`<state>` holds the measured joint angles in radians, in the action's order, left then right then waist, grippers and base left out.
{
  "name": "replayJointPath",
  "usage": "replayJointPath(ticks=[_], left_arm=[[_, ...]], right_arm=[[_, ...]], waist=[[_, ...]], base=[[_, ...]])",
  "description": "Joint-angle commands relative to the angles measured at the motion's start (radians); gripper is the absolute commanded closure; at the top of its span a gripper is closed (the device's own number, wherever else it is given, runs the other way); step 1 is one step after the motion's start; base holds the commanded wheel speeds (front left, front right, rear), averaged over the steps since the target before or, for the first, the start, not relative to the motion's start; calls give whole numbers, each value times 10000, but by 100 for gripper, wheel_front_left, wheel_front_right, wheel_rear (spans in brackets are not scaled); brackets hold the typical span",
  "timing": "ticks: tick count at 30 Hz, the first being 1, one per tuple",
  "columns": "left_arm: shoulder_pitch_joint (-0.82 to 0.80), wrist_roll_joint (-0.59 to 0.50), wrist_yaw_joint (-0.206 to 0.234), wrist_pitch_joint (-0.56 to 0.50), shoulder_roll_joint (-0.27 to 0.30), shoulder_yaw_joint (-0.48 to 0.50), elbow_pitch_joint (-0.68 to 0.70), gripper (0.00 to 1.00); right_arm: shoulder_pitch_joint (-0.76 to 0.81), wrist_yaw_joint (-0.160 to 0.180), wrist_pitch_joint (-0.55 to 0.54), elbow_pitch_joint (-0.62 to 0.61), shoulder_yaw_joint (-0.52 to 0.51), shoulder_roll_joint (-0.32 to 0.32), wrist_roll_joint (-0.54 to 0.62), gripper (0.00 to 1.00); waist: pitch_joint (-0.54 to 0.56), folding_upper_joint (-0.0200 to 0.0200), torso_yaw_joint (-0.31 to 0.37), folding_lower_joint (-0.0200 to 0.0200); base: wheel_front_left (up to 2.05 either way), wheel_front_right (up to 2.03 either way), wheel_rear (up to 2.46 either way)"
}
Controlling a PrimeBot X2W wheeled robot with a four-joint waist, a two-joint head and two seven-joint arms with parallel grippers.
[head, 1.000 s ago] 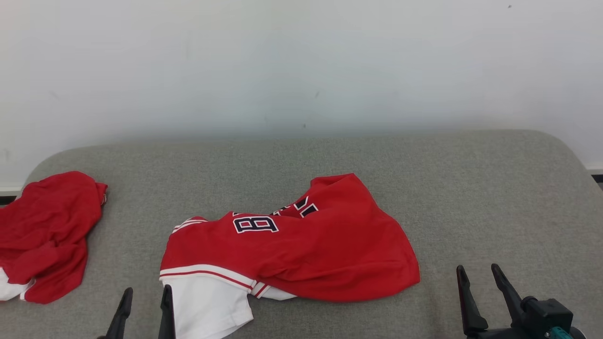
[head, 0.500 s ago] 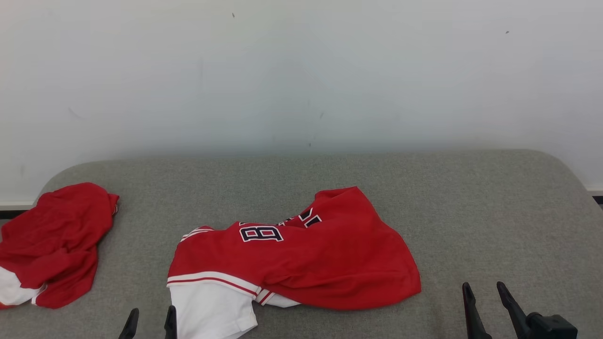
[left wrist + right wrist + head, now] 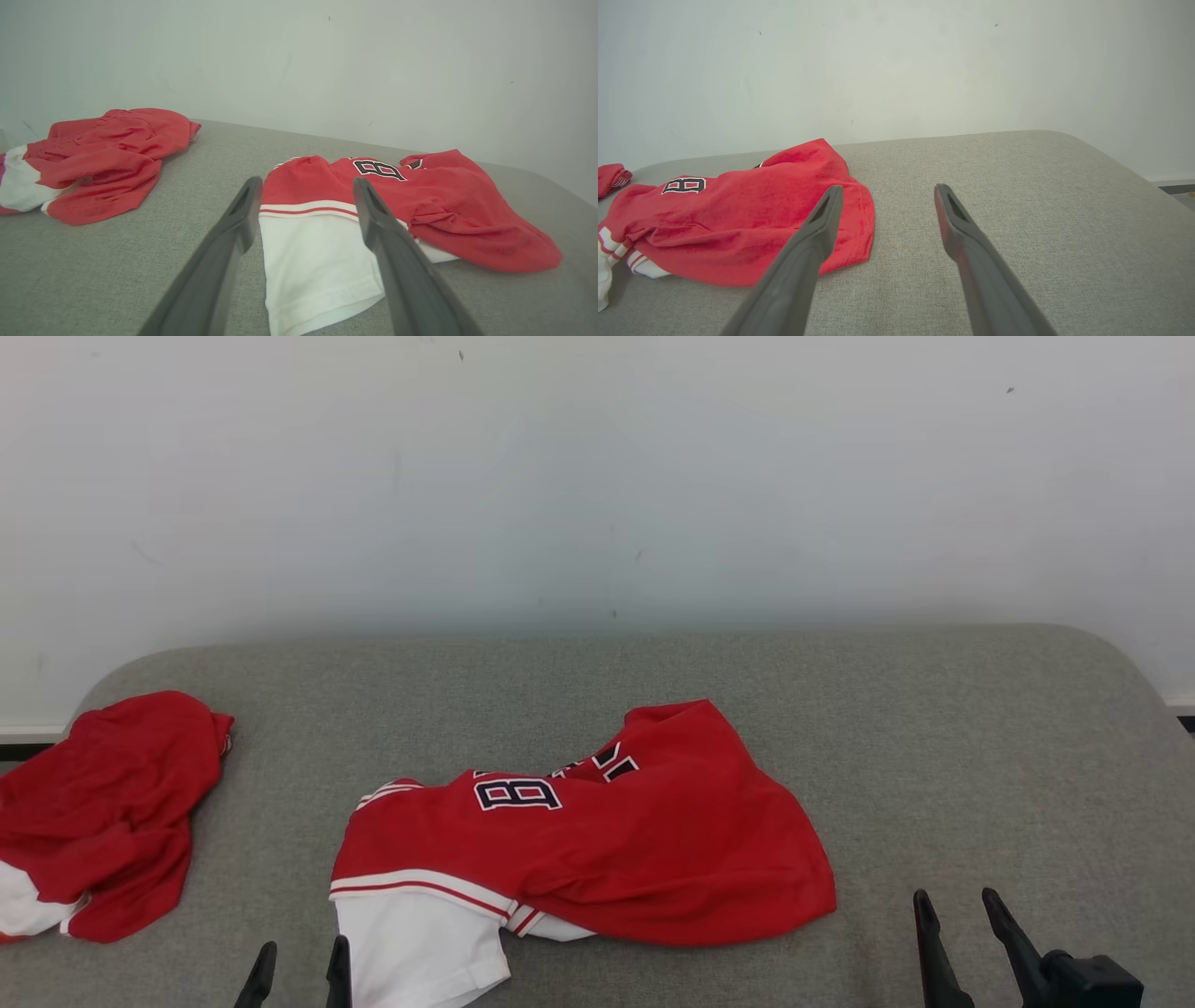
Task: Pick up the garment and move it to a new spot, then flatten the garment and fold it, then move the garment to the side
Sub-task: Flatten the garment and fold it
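A red and white jersey (image 3: 597,840) with dark number patches lies crumpled in the middle of the grey surface (image 3: 934,747); its white panel (image 3: 415,947) points toward me. The same jersey (image 3: 420,205) spreads ahead in the left wrist view, and the jersey (image 3: 738,219) lies to the left in the right wrist view. My left gripper (image 3: 297,959) stands open at the bottom edge, just left of the white panel, not touching it. My right gripper (image 3: 957,907) stands open at the lower right, apart from the jersey's right hem. Nothing is between either pair of fingers.
A second red and white garment (image 3: 103,812) lies bunched at the surface's left edge, also the garment (image 3: 98,154) at upper left in the left wrist view. A pale wall (image 3: 597,476) rises behind. Bare grey surface spreads to the right of the jersey.
The head camera has tilted, so the whole scene sits lower in the picture than a second ago. Both grippers show less of themselves at the bottom edge. The garments lie as before.
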<state>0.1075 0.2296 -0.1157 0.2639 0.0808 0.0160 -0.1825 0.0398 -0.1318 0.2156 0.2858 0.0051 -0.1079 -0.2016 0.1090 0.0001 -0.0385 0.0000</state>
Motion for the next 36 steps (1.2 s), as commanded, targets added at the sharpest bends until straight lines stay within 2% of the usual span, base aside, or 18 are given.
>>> replayJointPath(ticks=[1,11,16,20,21,26,31,36], left_arm=[[-122,-94,-59,7,-33,34,-56,0],[-249,-323,-128,9,-98,-35,-301,0],[-606,-420,-121,7,-85,-235,-1156,0],[-1286,-378,-49,-191,-115,-393,-2580,0],[-1286,-378,-49,-191,-115,-393,-2580,0],[-2343,-214,127,-805,-192,-570,-4078,0],[-3093,-33,374,-1448,-248,-736,-5140,0],[-3388,183,410,-1413,-274,-959,-5861,0]], right_arm=[[-69,22,-17,-35,-1,15,18,0],[-505,22,-176,-41,133,-45,21,0],[-1244,22,-1095,349,357,-79,-259,0],[-2202,22,-2395,1243,416,-108,-281,0],[-2202,22,-2395,1243,416,-108,-281,0],[-3585,22,-3721,2914,94,-43,-57,0],[-4624,22,-4126,4482,-412,104,414,0],[-5240,22,-4072,5695,-407,221,532,0]], waist=[[-33,-1,-27,0],[-221,-1,-169,0],[-467,-1,-296,0],[-780,-1,-432,0],[-780,-1,-432,0],[-1271,-1,-597,0],[-1716,-1,-825,0],[-1917,-1,-996,0]], base=[[0,0,0],[0,0,0],[0,0,0],[0,0,0],[0,0,0],[0,0,0],[0,0,0],[0,0,0]])
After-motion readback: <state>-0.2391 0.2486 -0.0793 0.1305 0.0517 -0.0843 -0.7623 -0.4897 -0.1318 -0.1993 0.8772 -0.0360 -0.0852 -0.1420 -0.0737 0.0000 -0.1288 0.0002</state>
